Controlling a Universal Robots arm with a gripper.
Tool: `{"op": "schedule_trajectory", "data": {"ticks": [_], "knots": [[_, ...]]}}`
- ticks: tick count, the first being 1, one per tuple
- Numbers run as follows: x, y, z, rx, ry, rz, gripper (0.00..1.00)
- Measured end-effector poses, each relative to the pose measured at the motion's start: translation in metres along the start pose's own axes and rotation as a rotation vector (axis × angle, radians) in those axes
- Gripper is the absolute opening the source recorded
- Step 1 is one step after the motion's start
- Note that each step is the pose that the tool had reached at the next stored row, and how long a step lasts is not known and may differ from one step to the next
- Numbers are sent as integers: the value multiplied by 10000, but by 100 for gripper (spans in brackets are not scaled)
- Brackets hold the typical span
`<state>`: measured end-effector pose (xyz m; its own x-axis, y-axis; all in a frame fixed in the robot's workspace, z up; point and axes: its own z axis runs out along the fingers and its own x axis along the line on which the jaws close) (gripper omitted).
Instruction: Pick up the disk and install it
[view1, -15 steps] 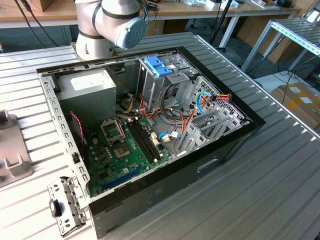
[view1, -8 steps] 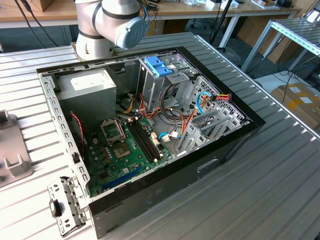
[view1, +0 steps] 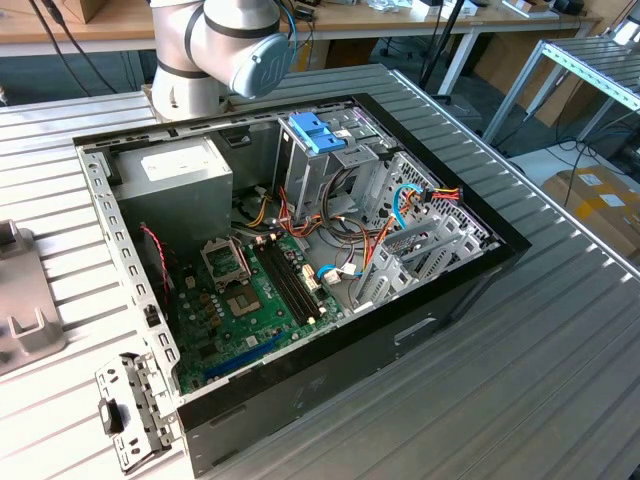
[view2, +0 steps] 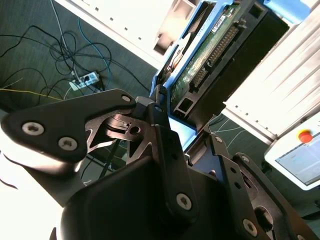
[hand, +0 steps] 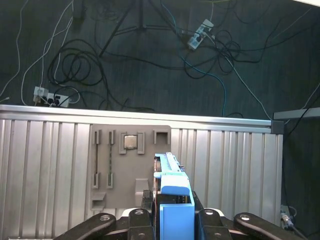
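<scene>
The disk (hand: 172, 192) is held edge-on, its bright blue carrier and tab facing the first wrist view, and my gripper (hand: 172, 212) is shut on it with a black finger on each side. In the second wrist view the disk (view2: 215, 47) shows its green circuit board and dark body, clamped between the fingers (view2: 162, 125) of the gripper (view2: 187, 132). It hangs in the air above the ribbed metal table (hand: 45, 165), over a grey fixture plate (hand: 125, 165). In the exterior view the arm's lower joints (view1: 215, 50) stand behind the open computer case (view1: 300, 250).
Inside the case are a grey power supply (view1: 175, 170), a green motherboard (view1: 250, 300), a light-blue bracket (view1: 315, 130) on the drive cage and loose cables (view1: 400, 215). A metal bracket (view1: 130, 410) is swung out from the case's rim, and a grey fixture (view1: 20, 300) lies on the table at the exterior view's left.
</scene>
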<state>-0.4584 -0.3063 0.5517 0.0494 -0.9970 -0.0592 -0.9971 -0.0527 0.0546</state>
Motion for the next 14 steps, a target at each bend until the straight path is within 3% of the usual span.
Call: {"op": "schedule_trajectory", "data": {"ticks": [14], "knots": [[17,-18,18,0,0,0,37]]}}
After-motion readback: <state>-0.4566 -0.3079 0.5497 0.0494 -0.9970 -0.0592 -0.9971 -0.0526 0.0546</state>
